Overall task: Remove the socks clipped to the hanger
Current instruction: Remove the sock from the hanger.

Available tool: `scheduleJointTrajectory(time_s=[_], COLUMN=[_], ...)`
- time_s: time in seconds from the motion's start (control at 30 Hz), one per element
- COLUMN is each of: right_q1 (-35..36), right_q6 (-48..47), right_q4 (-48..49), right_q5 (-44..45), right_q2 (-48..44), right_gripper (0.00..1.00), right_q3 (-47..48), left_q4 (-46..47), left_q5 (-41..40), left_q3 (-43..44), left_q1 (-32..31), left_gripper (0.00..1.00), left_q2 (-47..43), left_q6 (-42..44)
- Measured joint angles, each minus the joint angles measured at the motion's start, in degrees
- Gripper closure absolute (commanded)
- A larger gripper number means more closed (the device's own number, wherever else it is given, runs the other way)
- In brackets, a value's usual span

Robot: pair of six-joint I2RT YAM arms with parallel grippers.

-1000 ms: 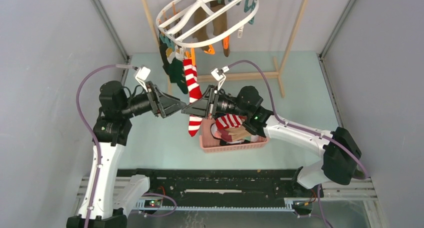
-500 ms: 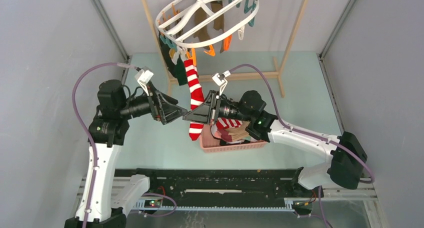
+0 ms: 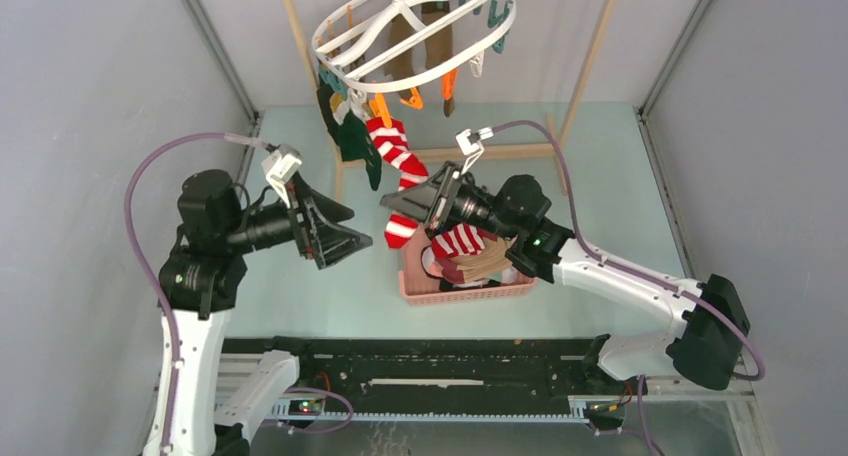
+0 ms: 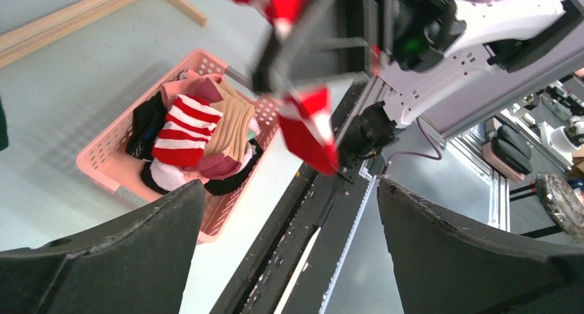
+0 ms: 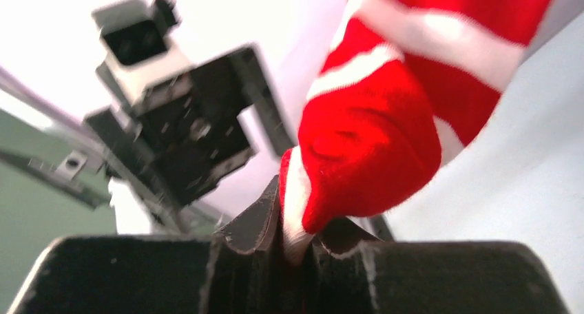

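My right claw (image 5: 296, 238) is clamping the striped sock (image 5: 372, 135) around its middle, and the sock's top is getting cut off here. The top view is showing that end up by the hanger (image 3: 322, 44); clipped or not, I cannot tell. My left claw (image 3: 348, 234) is gaping wide, gripping nothing, left of the basket (image 3: 470, 292).

Pale green tabletop (image 3: 620, 206), pink basket (image 3: 480, 292) of socks (image 3: 475, 263) resting near its front, wooden rack base (image 3: 520, 151) standing behind
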Motion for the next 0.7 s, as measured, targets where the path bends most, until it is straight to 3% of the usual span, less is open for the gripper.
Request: scheduleJointTrajectory(time_s=[0.3,0.7], right_q1=[-2.40,4.15], right_q6=[0.00,-0.15], right_q4=[-0.24,-0.94], right_q5=[9.29,11.74], right_q2=[-0.83,7.04], right_gripper=[0.79,0.78], right_q3=[0.35,8.24], left_q4=[-2.51,-2.01], left_q5=[2.16,-1.79], left_q3=[1.36,-4.66], left_q1=[-0.61,-4.22], left_gripper=[0.00,0.00], left_q2=[-5.07,-6.49], left_q6=[0.46,1.73])
